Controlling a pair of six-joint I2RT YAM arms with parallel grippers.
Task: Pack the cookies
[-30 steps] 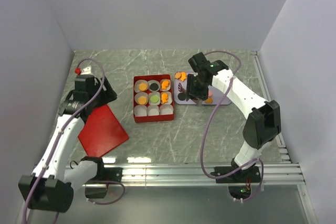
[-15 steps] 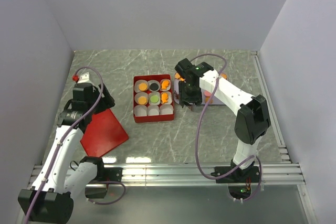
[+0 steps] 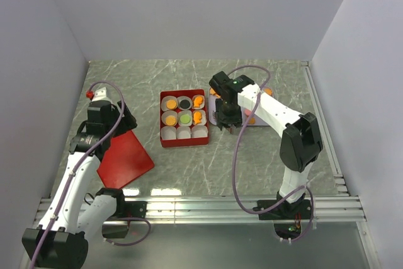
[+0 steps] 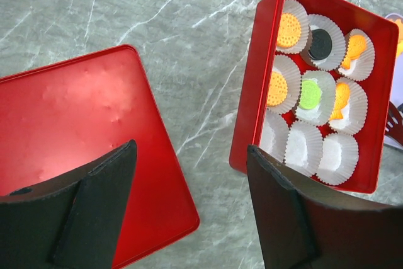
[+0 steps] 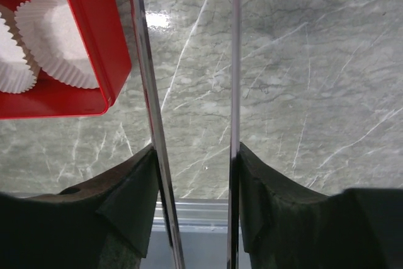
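The cookies sit in two places. Six of them lie in white paper cups (image 4: pixel 305 146) inside the red box (image 3: pixel 184 144), which stands mid-table with its edges roughly square to the table (image 3: pixel 189 168). They fill the far and middle rows. The far row holds an orange disc (image 4: pixel 289 29), a black disc (image 4: pixel 321 42) and an orange piece (image 4: pixel 356 45). The middle row holds an orange disc (image 4: pixel 277 89), a green disc (image 4: pixel 310 96) and another orange piece (image 4: pixel 341 96). The round ones lie flat, faces up, so they have no long axis. The two right-hand orange pieces look irregular and seem to lean in their cups. The near row of cups is empty.

More cookies lie on the purple tray (image 3: pixel 255 121) just right of the box, among them an orange one (image 3: pixel 268 91) at its far right. The arm covers most of the tray.

The right gripper (image 3: pixel 228 124) hangs over the tray's near-left corner, close to the box's right wall. In its wrist view the two thin metal arms of a pair of tongs stand parallel with a modest gap. Only marble shows between them and the gripper's fingers hold the tongs.

The left gripper (image 4: pixel 189 149) hovers over the far-right edge of the red lid (image 4: pixel 82 130), which lies flat left of the box — its fingers (image 4: pixel 94 206) are spread wide and hold nothing.
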